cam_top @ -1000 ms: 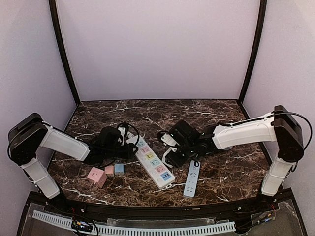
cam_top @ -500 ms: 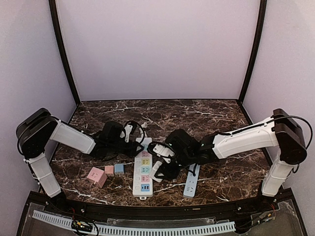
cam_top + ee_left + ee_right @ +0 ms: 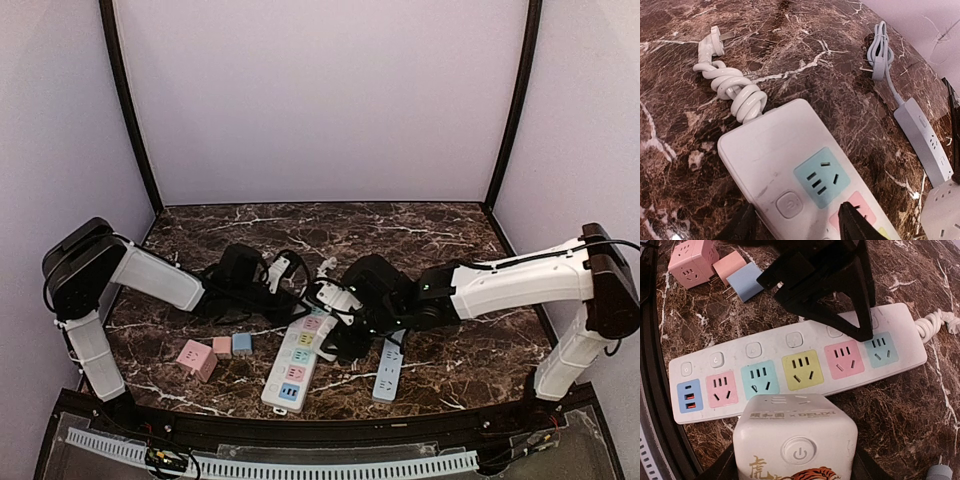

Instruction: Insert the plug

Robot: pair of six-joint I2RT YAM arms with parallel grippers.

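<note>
Right claw (image 3: 792,466) grips the cube plug (image 3: 795,435) above the strip (image 3: 800,365) near the front edge; left claw (image 3: 797,222), spread, only presses its cord end, so I fear it skids and prongs miss.

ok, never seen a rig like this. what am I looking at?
Two robot arms, bolted at the near edge of a marble table. The wide picture comes from a fixed camera above and behind them: left arm on the left, right arm on the right. The other two come from a camera on each wrist, looking past its own fingers. On the table lie a long white power strip with coloured sockets, a grey strip, a pink cube, a pink adapter and a blue adapter. The left gripper has its spread fingers down on that strip's cord end. The right gripper holds a white cube socket over that strip.
</note>
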